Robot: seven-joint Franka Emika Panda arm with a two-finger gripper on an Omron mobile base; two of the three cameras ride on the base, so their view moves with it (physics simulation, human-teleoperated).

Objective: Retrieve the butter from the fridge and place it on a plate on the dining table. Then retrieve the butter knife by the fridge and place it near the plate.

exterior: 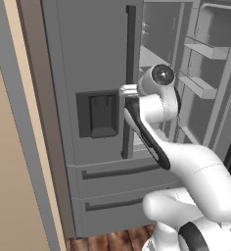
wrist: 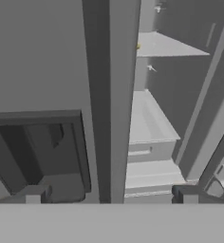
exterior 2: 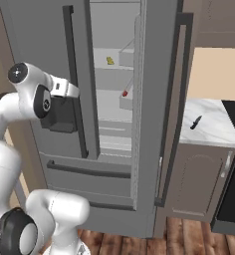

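Observation:
The grey fridge has its left door shut and its right door swung open. The butter, a small yellow piece, lies on an upper shelf inside, and a sliver of it shows at the door edge. A dark butter knife lies on the marble counter right of the fridge. My gripper is open and empty. It is close in front of the left door's dark vertical handle, beside the dispenser recess. The plate and dining table are out of view.
A tiny red round item sits on a lower fridge shelf. The open door's bins stand at the right. A dark oven is beyond the counter, and a beige wall panel flanks the fridge's left. Below are two drawers.

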